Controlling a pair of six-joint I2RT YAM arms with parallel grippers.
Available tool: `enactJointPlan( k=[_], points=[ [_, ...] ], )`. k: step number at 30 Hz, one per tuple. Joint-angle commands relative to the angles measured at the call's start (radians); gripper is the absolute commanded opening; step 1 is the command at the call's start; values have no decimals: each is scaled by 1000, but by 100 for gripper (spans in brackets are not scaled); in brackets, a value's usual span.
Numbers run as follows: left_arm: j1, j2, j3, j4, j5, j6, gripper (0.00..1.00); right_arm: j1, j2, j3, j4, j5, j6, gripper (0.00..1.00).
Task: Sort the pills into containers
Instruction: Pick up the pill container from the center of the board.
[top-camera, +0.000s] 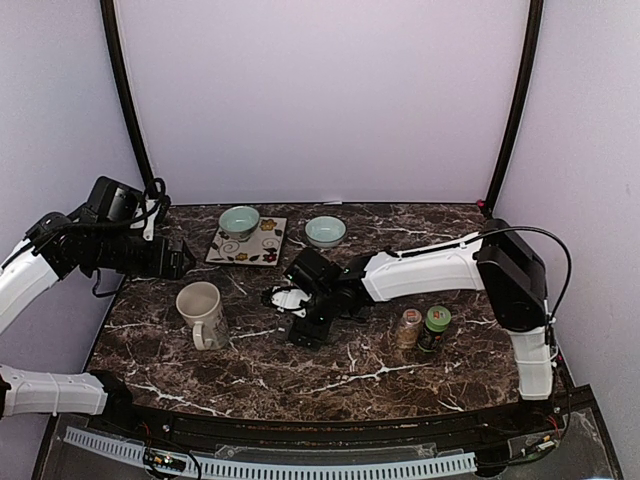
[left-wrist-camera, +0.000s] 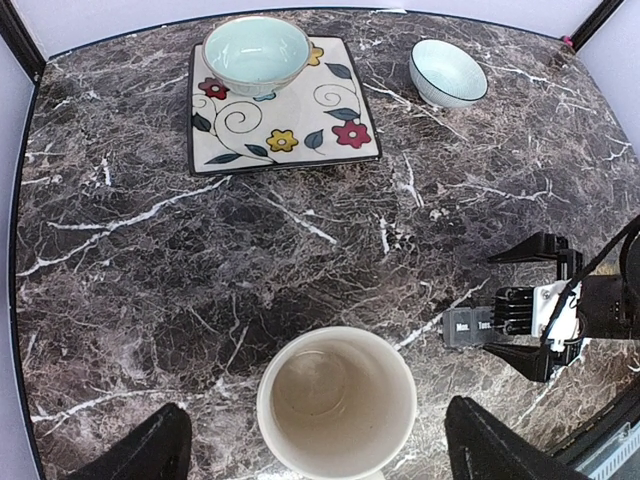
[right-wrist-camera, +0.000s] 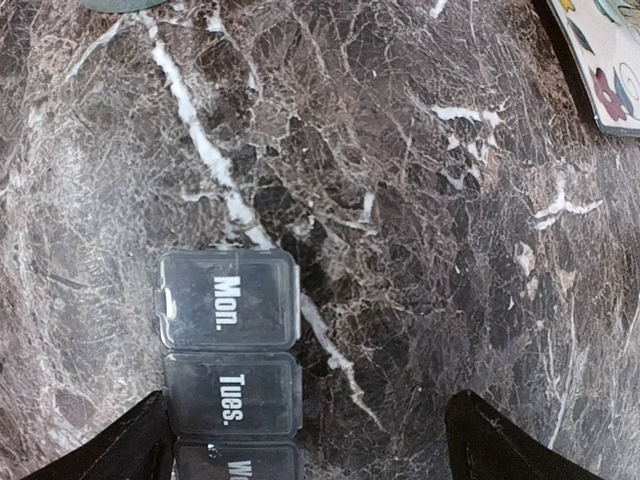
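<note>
Currently, sorting appears not yet begun: the smoky translucent plastic pill box (right-wrist-camera: 230, 370) lies on the dark marble table (right-wrist-camera: 420, 200), visible lids closed, below the wide-spread right claw (right-wrist-camera: 305, 445), the tan bottle (top-camera: 409, 327) and green-capped bottle (top-camera: 435, 328) stand nearby, and the left claw (left-wrist-camera: 320, 450) hangs equally wide.

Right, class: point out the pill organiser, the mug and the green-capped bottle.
pill organiser (right-wrist-camera: 230, 300), right wrist view, Mon. lid
mug (left-wrist-camera: 320, 395), left wrist view, inside bottom
green-capped bottle (top-camera: 437, 318), top external view, cap
</note>
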Motion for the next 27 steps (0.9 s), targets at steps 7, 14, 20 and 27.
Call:
enactJointPlan(
  k=[7,14,20,27],
  points=[
    [-8,1,26,26,17,18,91,-30,40,45,-22,-68,-32,89],
    [-7,14,35,35,20,18,91,-37,51,53,-40,-107,-39,81],
    [-6,32,34,51,32,20,91,-52,48,56,-58,-145,-37,60],
    [-8,44,9,146,141,35,91,-60,-24,27,-42,-193,17,44]
  ],
)
